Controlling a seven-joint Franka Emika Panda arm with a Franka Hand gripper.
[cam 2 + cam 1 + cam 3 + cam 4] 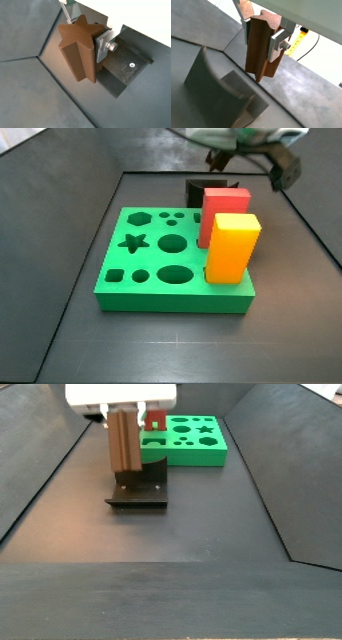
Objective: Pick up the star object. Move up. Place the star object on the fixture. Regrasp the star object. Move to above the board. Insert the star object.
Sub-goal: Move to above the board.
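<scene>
1. Clamping the star object (78,47) between its silver fingers (102,44), the gripper (124,429) holds this brown peg upright directly above the fixture (139,491); in the second wrist view the star-shaped end faces the camera.
2. Below the peg's lower tip (260,77), the fixture's dark upright wall (203,75) and base plate sit close, but whether peg and fixture touch cannot be told.
3. Beyond the fixture stands the board (194,441), one green slab, near the rear wall of the dark tray; open floor stretches on the fixture's other side.
4. Counted on the board (147,278): one star hole (134,242), several round holes, one square hole, plus one red block (225,211) and one yellow-orange block (231,249) standing along one side edge.
5. Behind the red block, only the fixture's black top (203,190) shows in a side view, and the gripper there is blurred and cut off by the frame's upper edge.
</scene>
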